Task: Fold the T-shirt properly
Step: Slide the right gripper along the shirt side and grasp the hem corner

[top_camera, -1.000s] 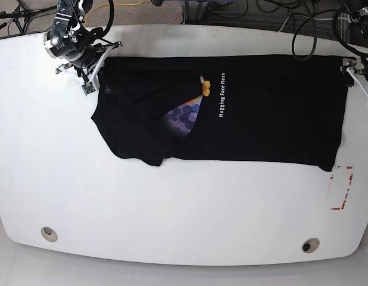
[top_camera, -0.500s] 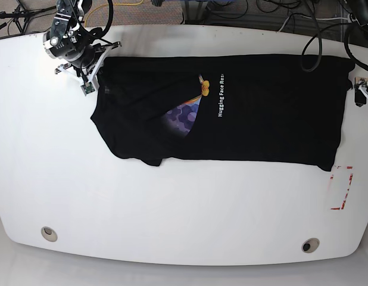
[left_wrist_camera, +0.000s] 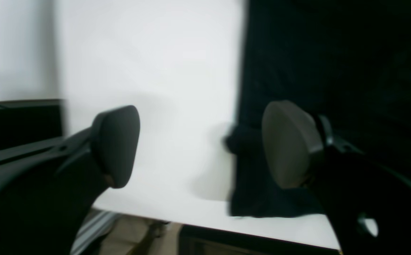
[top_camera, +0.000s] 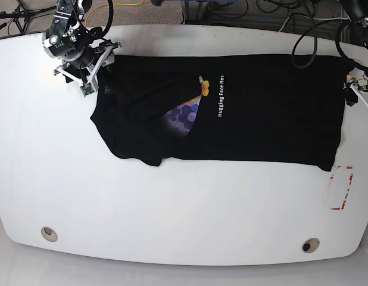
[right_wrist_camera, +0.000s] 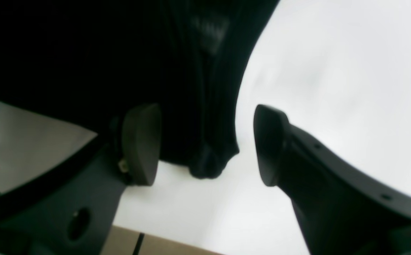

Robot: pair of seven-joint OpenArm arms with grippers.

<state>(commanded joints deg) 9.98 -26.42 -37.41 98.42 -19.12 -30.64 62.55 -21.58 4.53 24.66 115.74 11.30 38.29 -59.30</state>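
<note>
The black T-shirt (top_camera: 267, 119) lies spread flat across the white table (top_camera: 172, 208), with white lettering (top_camera: 221, 95), a yellow mark (top_camera: 205, 88) and a purple patch (top_camera: 184, 113) showing at a folded-over flap. My right gripper (top_camera: 99, 62) stands open at the shirt's far-left corner. In the right wrist view that corner (right_wrist_camera: 209, 166) sits between the pads (right_wrist_camera: 141, 141), unpinched. My left gripper (top_camera: 352, 83) is open at the shirt's right edge. There a small bump of the hem (left_wrist_camera: 235, 141) lies between its fingers (left_wrist_camera: 287, 145), with the shirt (left_wrist_camera: 333, 71) beyond.
Red tape marks (top_camera: 342, 187) sit near the table's right edge. Two round holes (top_camera: 48, 233) (top_camera: 310, 245) lie near the front edge. Cables (top_camera: 303, 36) run behind the table's back edge. The table edge (left_wrist_camera: 205, 226) is close under the left gripper.
The left arm swung out to the right past the shirt's edge, then came back in against it. The right gripper stayed nearly in place over the shirt's corner. The shirt has not moved.
</note>
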